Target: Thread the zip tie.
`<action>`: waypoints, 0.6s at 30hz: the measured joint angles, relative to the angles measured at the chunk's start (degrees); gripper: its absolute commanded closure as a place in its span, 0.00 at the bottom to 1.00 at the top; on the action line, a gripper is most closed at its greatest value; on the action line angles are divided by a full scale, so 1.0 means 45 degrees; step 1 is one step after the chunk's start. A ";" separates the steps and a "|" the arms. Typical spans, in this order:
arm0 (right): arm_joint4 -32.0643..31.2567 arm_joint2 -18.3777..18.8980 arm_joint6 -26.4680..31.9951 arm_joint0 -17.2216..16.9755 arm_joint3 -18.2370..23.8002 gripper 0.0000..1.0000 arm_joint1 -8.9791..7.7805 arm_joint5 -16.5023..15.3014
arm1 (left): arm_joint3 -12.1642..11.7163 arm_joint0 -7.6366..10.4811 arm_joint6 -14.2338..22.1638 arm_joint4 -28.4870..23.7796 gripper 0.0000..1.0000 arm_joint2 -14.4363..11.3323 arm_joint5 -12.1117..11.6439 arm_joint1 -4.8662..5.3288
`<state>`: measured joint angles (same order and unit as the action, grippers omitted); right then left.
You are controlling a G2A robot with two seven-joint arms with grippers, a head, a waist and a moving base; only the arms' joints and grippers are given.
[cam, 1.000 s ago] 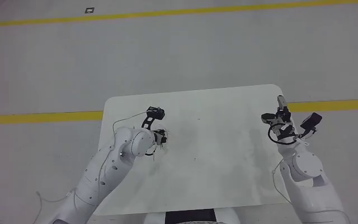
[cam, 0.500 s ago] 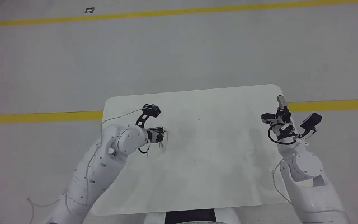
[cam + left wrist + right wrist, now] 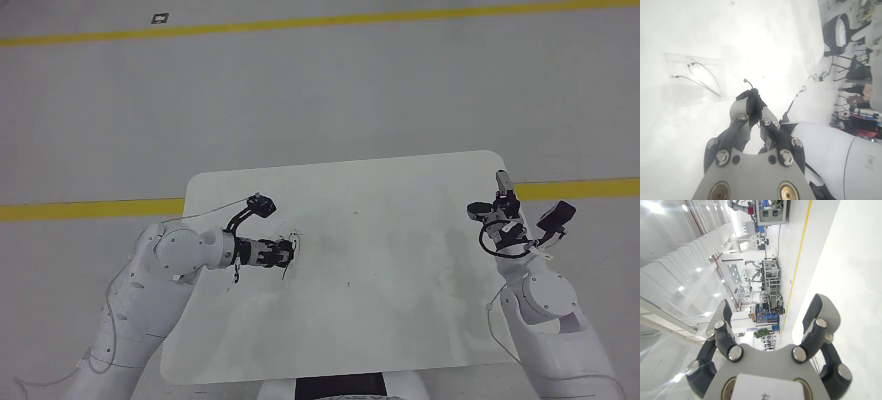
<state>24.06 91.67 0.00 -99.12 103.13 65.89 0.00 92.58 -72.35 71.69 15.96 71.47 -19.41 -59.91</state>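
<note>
On my remote feed, the left gripper point(image 3: 753, 94) hangs low over the left part of the white table point(image 3: 400, 330), its two fingers pressed together on the black zip tie point(image 3: 749, 84). The tie's small square head pokes out just beyond the fingertips, and a short length of its strap shows behind them, between the finger bases. From the left wrist camera I can see a clear tray point(image 3: 677, 94) lying flat on the table farther out from the gripper, apart from it, with three spare ties point(image 3: 691, 79) inside; their thin straps cross near one corner of the tray. From the top camera the left arm comes in from the table's left side with its gripper pointing toward the middle. My right gripper point(image 3: 770, 302) sits at the table's right edge, well apart from the left one, its fingers spread wide with nothing between them. Its wrist camera looks along the table's edge and out over the floor beyond, where a yellow line point(image 3: 798, 253) runs.
</note>
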 measured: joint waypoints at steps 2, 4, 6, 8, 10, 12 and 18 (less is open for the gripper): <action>0.0000 0.0000 0.0000 0.0000 0.0000 0.00 0.0000 0.0000 | -0.0253 0.0148 0.0190 -0.0531 1.00 -0.0031 -0.0069 0.0045; 0.0000 0.0000 0.0000 0.0000 0.0000 0.00 0.0000 0.0000 | -0.0464 0.0254 0.0303 -0.1175 1.00 -0.0106 -0.0020 0.0090; 0.0000 0.0000 0.0000 0.0000 0.0000 0.00 0.0000 0.0000 | -0.0517 0.0323 0.0383 -0.1663 1.00 -0.0164 -0.0013 0.0125; 0.0000 0.0000 0.0000 0.0000 0.0000 0.00 0.0000 0.0000 | -0.0531 0.0334 0.0384 -0.1747 1.00 -0.0169 -0.0013 0.0135; 0.0000 0.0000 0.0000 0.0000 0.0000 0.00 0.0000 0.0000 | -0.0529 0.0331 0.0377 -0.1719 1.00 -0.0165 -0.0014 0.0134; 0.0000 0.0000 0.0000 0.0000 0.0000 0.00 0.0000 0.0000 | -0.0528 0.0330 0.0376 -0.1714 1.00 -0.0164 -0.0015 0.0133; 0.0000 0.0000 0.0000 0.0000 0.0000 0.00 0.0000 0.0000 | -0.0897 0.0424 0.0227 -0.1498 1.00 -0.0311 0.0140 0.0167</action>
<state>24.06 91.67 0.00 -99.12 103.13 65.89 0.00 88.55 -70.44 72.71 9.22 70.08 -18.78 -59.16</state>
